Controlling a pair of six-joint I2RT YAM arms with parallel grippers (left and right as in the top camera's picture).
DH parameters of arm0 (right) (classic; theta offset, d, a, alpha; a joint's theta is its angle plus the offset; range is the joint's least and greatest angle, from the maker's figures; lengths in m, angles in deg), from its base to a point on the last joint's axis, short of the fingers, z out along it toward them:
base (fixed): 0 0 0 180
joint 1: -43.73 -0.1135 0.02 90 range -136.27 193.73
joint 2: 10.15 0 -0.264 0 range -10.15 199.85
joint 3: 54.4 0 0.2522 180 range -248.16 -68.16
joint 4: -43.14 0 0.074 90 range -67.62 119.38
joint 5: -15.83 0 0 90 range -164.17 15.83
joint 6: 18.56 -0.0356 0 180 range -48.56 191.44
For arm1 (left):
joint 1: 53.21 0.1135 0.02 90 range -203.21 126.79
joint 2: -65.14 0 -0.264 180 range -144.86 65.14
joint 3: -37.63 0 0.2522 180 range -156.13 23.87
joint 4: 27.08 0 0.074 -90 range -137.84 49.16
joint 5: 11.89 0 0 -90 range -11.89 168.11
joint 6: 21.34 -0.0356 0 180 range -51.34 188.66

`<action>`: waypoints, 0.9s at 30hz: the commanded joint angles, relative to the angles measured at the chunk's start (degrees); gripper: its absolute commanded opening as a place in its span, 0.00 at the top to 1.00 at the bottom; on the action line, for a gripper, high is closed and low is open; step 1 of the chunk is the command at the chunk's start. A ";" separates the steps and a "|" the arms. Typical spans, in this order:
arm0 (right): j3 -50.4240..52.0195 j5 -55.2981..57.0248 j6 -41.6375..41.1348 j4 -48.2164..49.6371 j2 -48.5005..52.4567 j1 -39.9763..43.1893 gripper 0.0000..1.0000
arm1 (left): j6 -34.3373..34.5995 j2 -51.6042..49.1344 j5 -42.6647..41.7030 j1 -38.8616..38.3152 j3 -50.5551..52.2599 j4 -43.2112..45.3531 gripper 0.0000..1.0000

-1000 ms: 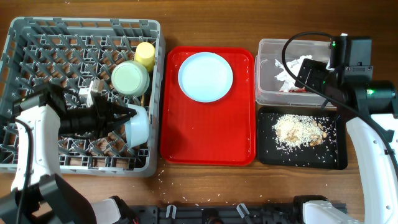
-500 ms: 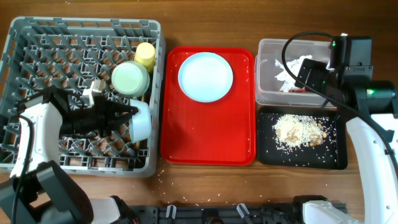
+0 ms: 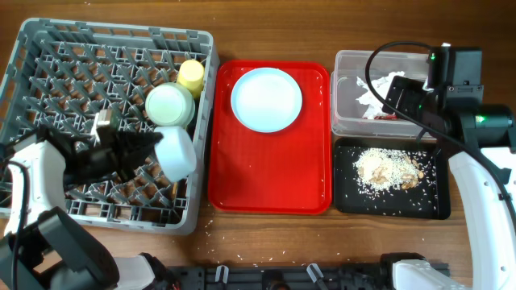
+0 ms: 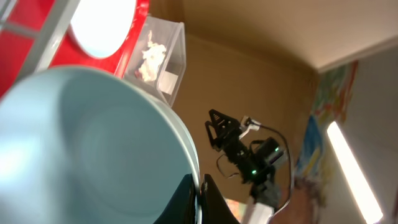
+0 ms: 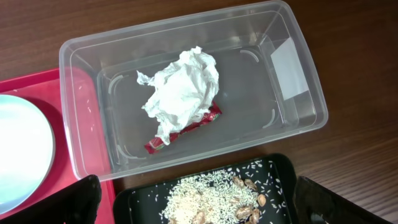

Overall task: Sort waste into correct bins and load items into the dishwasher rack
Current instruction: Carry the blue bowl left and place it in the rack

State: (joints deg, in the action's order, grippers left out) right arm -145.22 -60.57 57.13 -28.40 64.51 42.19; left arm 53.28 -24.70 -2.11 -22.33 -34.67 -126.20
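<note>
The grey dishwasher rack (image 3: 48, 56) is at the left. In it stand a yellow cup (image 3: 189, 74) and a pale green bowl (image 3: 169, 103). My left gripper (image 3: 157, 147) is shut on the rim of a pale blue bowl (image 3: 178, 153), held on edge over the rack's right side; the bowl fills the left wrist view (image 4: 87, 143), with the fingers (image 4: 200, 194) pinching its rim. A pale blue plate (image 3: 266, 98) lies on the red tray. My right gripper (image 5: 208, 205) is open and empty above the bins. I cannot make out the fork or chopsticks.
A red tray (image 3: 270, 177) lies in the middle. The clear tub (image 5: 292, 93) holds the white napkin with a red wrapper (image 5: 181, 93). The black tray (image 5: 283, 171) below it holds rice and beige scraps (image 5: 214, 199). Loose grains lie on the wooden table.
My left arm has drawn back to the left, and the bowl has lifted and tilted a little. The rack has shifted slightly. The right arm has not moved.
</note>
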 commanded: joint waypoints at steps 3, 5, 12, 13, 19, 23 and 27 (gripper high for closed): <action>-0.09 1.01 -0.74 0.07 -0.61 0.24 0.00 | -1.66 -0.17 7.08 -0.83 0.42 5.95 0.96; -0.09 1.01 -0.74 0.09 -0.61 0.24 0.00 | 1.03 -0.17 13.49 0.98 0.42 8.00 0.96; -0.09 1.01 -0.74 0.07 -0.61 0.24 0.00 | 9.29 -0.17 27.98 6.32 0.39 11.52 0.96; -0.09 1.01 -0.74 0.09 -0.61 0.24 0.00 | 11.74 -0.15 28.04 8.15 -0.04 12.11 0.96; -0.09 1.01 -0.74 0.07 -0.61 0.24 0.00 | 14.27 1.07 28.30 11.61 -12.96 8.46 0.00; -0.09 1.01 -0.74 0.07 -0.61 0.24 0.00 | 14.64 7.30 30.51 7.21 -18.18 6.14 0.00; -0.09 1.01 -0.74 0.09 -0.61 0.24 0.00 | 15.02 13.09 34.21 -6.34 -18.18 6.21 0.00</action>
State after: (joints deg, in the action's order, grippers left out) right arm -145.22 -60.57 57.13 -28.44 64.51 42.19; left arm 67.54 -14.12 29.82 -21.24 -51.98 -119.73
